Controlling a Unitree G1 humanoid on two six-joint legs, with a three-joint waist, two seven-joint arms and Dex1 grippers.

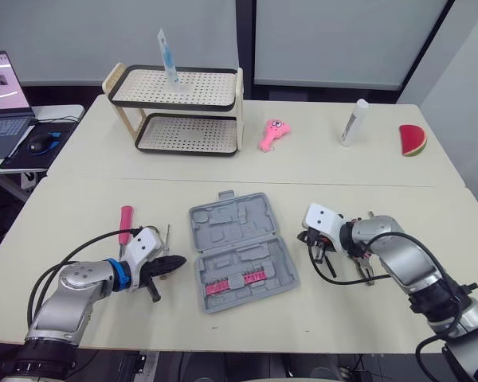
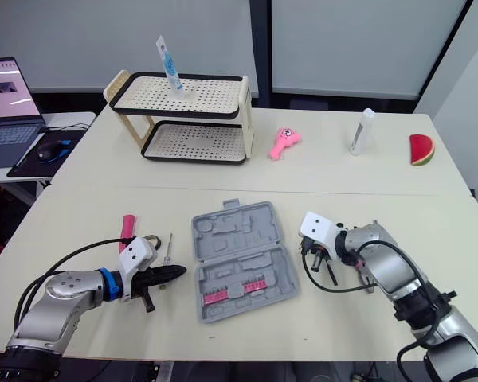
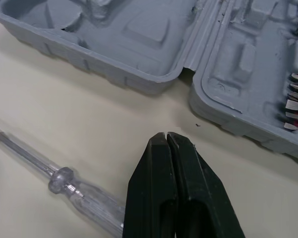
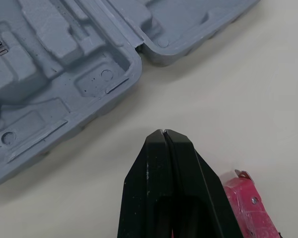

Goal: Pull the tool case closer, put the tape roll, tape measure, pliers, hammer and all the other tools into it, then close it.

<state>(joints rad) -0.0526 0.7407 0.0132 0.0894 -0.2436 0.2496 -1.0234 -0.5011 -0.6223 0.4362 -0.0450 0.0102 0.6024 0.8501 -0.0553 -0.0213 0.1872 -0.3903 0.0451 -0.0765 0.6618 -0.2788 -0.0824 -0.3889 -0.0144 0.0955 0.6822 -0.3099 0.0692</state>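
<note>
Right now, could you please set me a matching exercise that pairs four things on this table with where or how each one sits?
Things:
1. tool case
2. blue-and-white tube
3. watermelon slice
4. red-handled screwdriver

Places or states:
A. upright on the top shelf of the rack
B. beside the left gripper
C. lying open, both halves flat
D. near the far right edge of the table

Pairs: 1-C, 2-A, 3-D, 4-B.
</note>
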